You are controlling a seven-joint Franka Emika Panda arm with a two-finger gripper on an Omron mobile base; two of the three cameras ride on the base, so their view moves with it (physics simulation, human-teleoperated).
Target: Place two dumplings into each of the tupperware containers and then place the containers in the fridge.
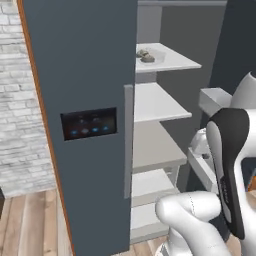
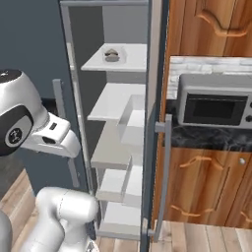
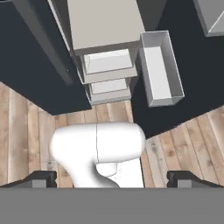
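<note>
Tall slate-grey fridge (image 1: 80, 100) stands open, flat door with small dark panel with blue lights (image 1: 89, 123) swung out, white shelves (image 2: 118, 101) exposed inside. Robot's two-finger hand (image 3: 112, 178) points down toward the wood plank floor (image 3: 26, 131), 2 dark fingertips (image 3: 41, 178) at the bottom corners of the hand view, spread as wide as they go, nothing between them, holding nothing. Ahead of the hand in its own view: fridge's lower drawers (image 3: 107, 65) and a grey rectangular door bin (image 3: 159, 68) to one side of them. Shallow pale translucent tupperware container (image 2: 113, 54) sits on the top fridge shelf, well above and away from the hand, with 2 small beige-grey dumplings (image 1: 145, 55) inside it, close together. 2nd container not made out. Steel microwave-style oven (image 2: 214, 106) on the dark stone worktop (image 2: 211, 138) beside the fridge, wooden cabinets (image 2: 206, 27) above and below, far from the hand
</note>
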